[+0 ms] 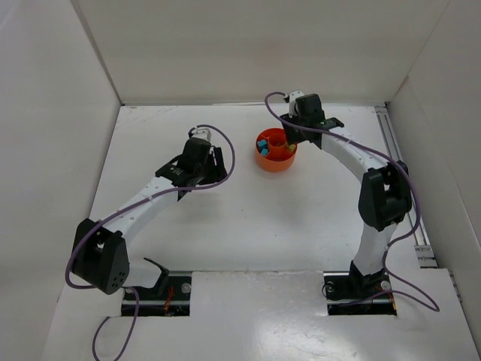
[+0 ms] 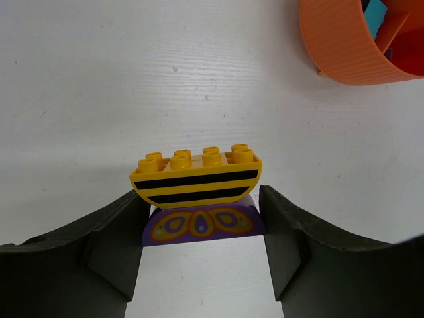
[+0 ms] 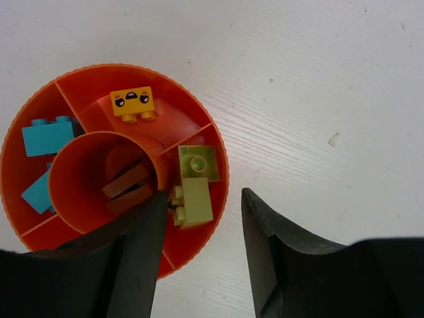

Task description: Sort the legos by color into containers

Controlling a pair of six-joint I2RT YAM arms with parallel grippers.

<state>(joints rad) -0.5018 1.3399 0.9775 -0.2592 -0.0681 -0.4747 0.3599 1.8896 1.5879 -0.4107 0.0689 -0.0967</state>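
The orange dish [image 3: 218, 149] holds two teal bricks [image 3: 48, 136], a yellow brick with a face [image 3: 132, 103], two pale green bricks [image 3: 197, 199] and brown bricks [image 3: 126, 182] in the centre well. My right gripper [image 3: 202, 195] is open and empty above the dish's rim, by the green section. My left gripper [image 2: 204, 199] is shut on a purple butterfly brick [image 2: 199, 225] with a yellow black-striped brick [image 2: 195, 175] stacked on it. Both fingers [image 2: 112, 245] touch the purple brick's sides. The dish [image 2: 344, 46] lies ahead to the right. In the top view the dish [image 1: 275, 159] sits between my left gripper [image 1: 201, 143] and right gripper [image 1: 291, 126].
White table [image 1: 248, 226] with tall white walls on three sides. A rail [image 1: 402, 173] runs along the right edge. Purple cables loop from both arms.
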